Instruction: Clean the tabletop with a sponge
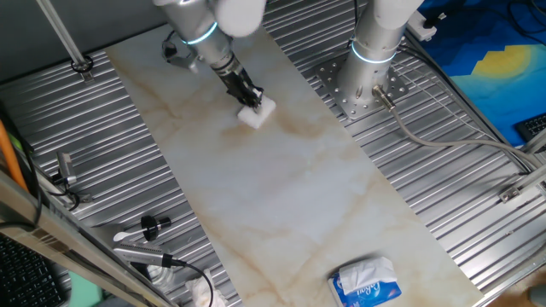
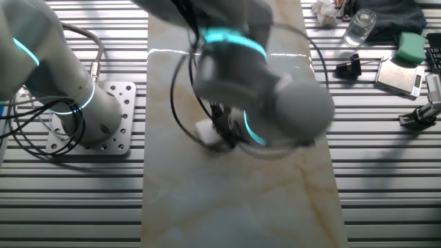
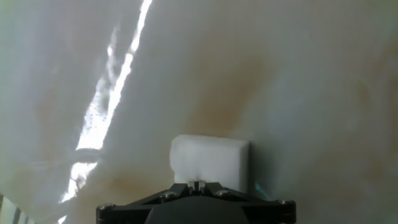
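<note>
— Looking at your gripper (image 1: 252, 102): what has it got?
— It's clenched on the sponge (image 1: 257, 112), pressing it flat against the tabletop (image 1: 281, 196), toward the far end, nearer the edge beside the arm's base (image 1: 363, 85).

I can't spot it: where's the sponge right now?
The sponge is pinched in the claw, pressed on the marble tabletop toward its far end in one fixed view, near the robot's base.

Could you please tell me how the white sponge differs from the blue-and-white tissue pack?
The small plain white foam sponge is held in the hand against the marble tabletop; the larger blue-and-white tissue pack lies free near the slab's other end. Both rest on the slab.
</note>
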Robot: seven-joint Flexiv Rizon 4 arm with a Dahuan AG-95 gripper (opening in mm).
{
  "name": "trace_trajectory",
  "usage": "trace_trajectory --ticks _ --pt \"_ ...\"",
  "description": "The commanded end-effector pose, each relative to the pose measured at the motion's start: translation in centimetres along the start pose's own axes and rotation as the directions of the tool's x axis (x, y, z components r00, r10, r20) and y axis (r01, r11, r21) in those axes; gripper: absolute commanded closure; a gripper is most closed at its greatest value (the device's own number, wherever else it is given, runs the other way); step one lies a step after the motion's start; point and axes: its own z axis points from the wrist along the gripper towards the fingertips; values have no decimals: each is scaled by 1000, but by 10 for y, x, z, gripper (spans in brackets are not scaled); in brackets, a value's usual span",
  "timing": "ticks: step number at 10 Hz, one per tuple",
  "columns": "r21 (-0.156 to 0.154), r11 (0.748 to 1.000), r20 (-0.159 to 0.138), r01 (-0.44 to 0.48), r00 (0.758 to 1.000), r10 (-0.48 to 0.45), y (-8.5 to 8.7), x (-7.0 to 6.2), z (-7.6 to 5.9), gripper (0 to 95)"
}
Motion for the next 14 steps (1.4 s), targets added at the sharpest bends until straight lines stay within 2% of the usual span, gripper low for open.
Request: trace_trajectory --ticks 1,2,8,9,11,14 --pt "15 1000 0 0 1000 0 11 -7 2 950" --pt "20 1000 2 -5 1000 5 14 -10 3 950" --pt "99 995 31 -29 999 26 39 -24 9 950" --pt "135 990 37 -28 999 23 47 -28 11 950" --pt "173 985 46 -26 999 19 66 -37 16 950" --pt "189 982 55 -25 998 15 87 -44 19 950"
